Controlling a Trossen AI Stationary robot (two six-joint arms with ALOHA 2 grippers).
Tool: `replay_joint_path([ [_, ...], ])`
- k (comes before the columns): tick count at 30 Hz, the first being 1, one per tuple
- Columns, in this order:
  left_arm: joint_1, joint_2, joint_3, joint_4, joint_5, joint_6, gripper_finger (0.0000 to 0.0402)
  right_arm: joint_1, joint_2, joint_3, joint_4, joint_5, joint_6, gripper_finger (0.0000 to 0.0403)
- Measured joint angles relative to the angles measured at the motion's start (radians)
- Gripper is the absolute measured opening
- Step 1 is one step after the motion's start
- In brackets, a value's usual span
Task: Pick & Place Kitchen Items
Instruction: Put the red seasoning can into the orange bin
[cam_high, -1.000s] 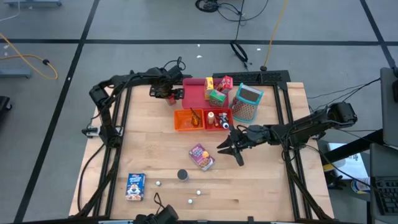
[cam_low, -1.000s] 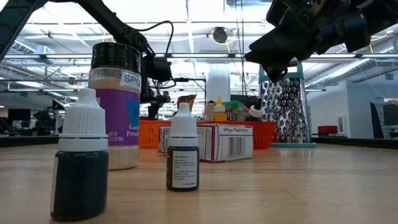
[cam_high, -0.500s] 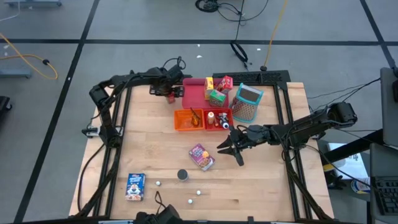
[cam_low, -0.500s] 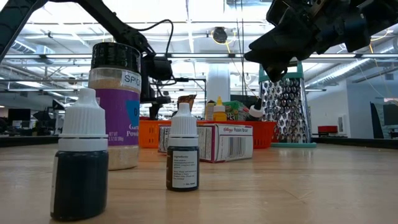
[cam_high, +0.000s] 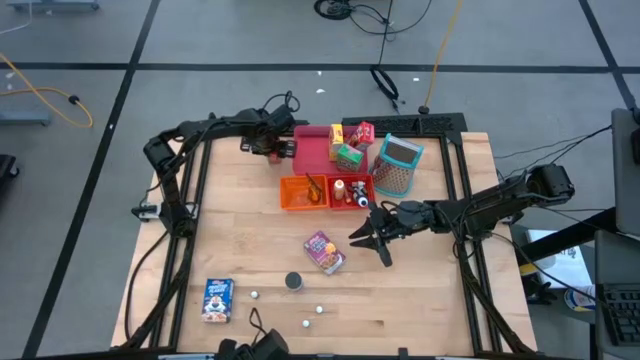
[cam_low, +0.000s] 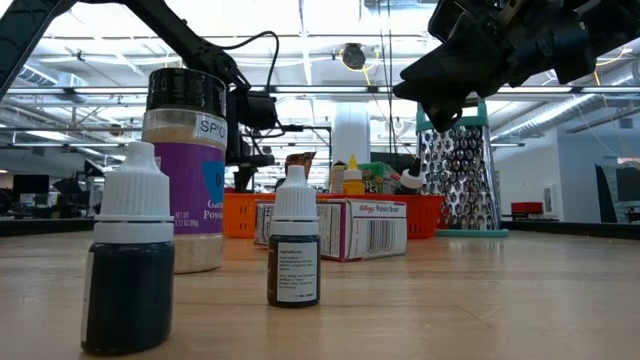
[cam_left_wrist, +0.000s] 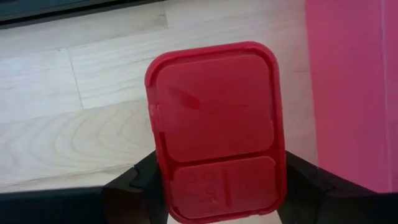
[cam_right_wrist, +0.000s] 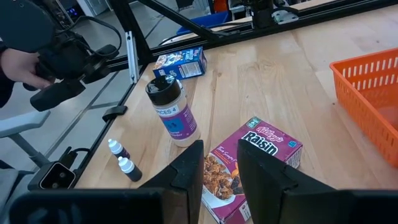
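A red box (cam_left_wrist: 214, 130), seen from its flip-lid top, stands on the wood at the table's far left, just beside the flat pink tray (cam_high: 318, 150). My left gripper (cam_high: 281, 150) points down over it, shut on it. My right gripper (cam_high: 368, 242) hangs open in the air at the table's middle right, nothing between its fingers (cam_right_wrist: 189, 171). Below and beyond it a Raisin Bran box (cam_right_wrist: 249, 165) lies flat. A black-capped spice jar (cam_high: 293, 281), a blue cereal box (cam_high: 218, 298) and small dropper bottles (cam_low: 295, 245) stand near the front. My left gripper pinches the red box between its two fingers, one on each long side (cam_left_wrist: 159, 186), near one end of the lid. The fingers come from above, pointing down. The box stands on the table, lid up.
A red bin holds small bottles behind the table's middle. Green, red and yellow boxes (cam_high: 348, 155) sit at the tray's right side, and a teal grater (cam_high: 397, 165) stands beyond them. A person's hand (cam_right_wrist: 15, 65) holds a dark device off the table.
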Motion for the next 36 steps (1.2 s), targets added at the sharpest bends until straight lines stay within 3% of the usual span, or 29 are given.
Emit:
replay_joint_path([
  [8, -0.016, 0.0, 0.0, -0.011, 0.001, 0.048, 0.0208, 0.0, 0.0, 0.0, 0.0, 0.0, 0.0, 0.0089],
  [19, -0.052, -0.018, -0.001, -0.148, -0.022, 0.14, 0.0208, 0.0, 0.0, 0.0, 0.0, 0.008, 0.0, 0.0089],
  [36, -0.215, -0.285, -0.001, -0.244, -0.011, 0.134, 0.0208, 0.0, 0.0, 0.0, 0.0, 0.009, 0.0, 0.0089],
])
